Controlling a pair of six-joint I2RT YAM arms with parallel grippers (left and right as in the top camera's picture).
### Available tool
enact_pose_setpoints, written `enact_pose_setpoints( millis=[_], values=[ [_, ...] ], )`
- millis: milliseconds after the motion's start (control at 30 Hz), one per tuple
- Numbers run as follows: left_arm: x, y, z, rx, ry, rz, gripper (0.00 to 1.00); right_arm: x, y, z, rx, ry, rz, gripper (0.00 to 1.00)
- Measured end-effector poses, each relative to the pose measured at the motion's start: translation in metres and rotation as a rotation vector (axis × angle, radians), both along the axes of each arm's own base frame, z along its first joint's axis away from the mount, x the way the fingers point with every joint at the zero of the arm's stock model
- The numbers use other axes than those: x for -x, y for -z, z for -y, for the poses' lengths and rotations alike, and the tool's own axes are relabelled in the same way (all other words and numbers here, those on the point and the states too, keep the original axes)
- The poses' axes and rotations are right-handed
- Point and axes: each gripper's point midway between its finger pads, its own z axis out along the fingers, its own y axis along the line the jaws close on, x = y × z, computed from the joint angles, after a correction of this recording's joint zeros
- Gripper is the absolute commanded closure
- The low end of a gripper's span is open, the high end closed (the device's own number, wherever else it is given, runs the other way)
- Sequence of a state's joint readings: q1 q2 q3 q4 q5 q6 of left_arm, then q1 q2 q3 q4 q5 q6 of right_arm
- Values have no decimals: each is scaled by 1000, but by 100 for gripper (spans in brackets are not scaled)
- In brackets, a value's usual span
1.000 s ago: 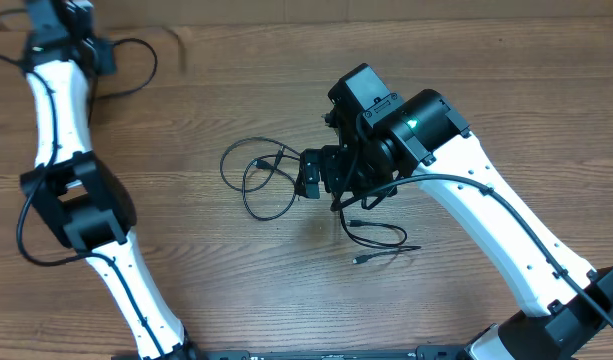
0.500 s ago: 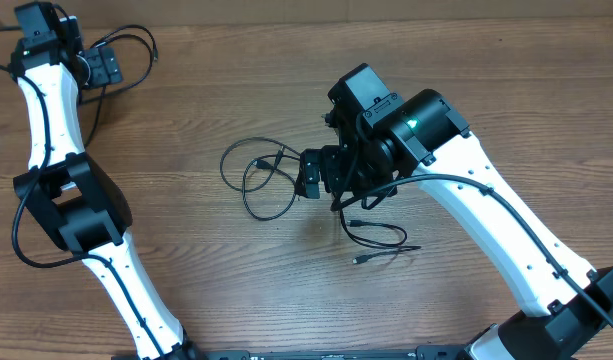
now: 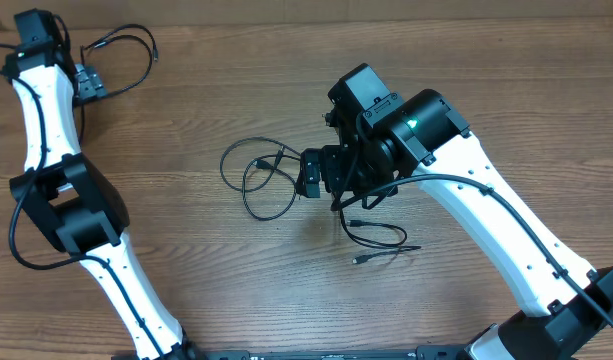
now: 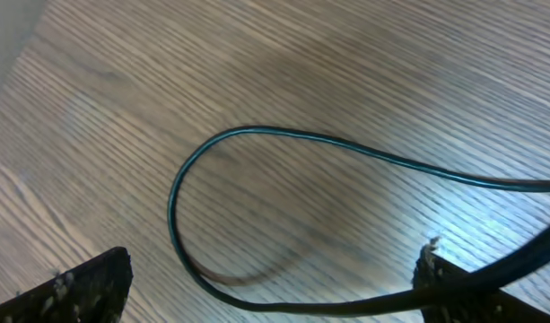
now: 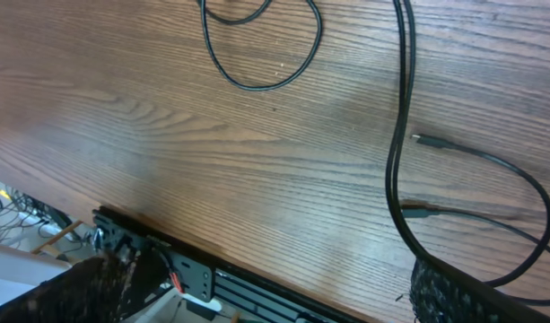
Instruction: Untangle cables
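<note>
One thin black cable (image 3: 146, 52) lies looped at the far left of the wooden table, just right of my left gripper (image 3: 86, 82). In the left wrist view that cable (image 4: 257, 133) curves across the wood and runs low between the wide-apart fingers of my open left gripper (image 4: 275, 301), leaning on the right finger (image 4: 476, 296). Other cables (image 3: 251, 185) lie tangled at the table's centre, beside my open right gripper (image 3: 311, 178). A further strand (image 3: 381, 232) trails out below it. In the right wrist view a cable (image 5: 400, 135) runs down past the right finger (image 5: 472, 296) of my right gripper (image 5: 275, 301); nothing is gripped.
The table's front edge with a black metal rail (image 5: 212, 280) shows in the right wrist view. Two small plug ends (image 5: 418, 139) lie on the wood near the right finger. A thicker arm wire (image 3: 16, 230) hangs beside the left arm. The table's far left edge (image 4: 5, 36) is close to my left gripper.
My left gripper has gone from shut to wide open, letting go of the far-left cable, and has drawn back a little toward the left. The right arm has not moved.
</note>
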State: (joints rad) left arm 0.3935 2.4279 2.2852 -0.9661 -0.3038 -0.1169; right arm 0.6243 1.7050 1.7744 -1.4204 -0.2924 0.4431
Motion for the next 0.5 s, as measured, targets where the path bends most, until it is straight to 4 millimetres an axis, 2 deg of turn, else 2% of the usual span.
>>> enact_pose_setpoints(
  millis=[300,500],
  values=[
    [-13,6,28,259,88,111,0,-2,1,3,18,7,12,0],
    [0,-7,48,328,165,76,0,-4,2,5,30,11,21,0]
  ],
)
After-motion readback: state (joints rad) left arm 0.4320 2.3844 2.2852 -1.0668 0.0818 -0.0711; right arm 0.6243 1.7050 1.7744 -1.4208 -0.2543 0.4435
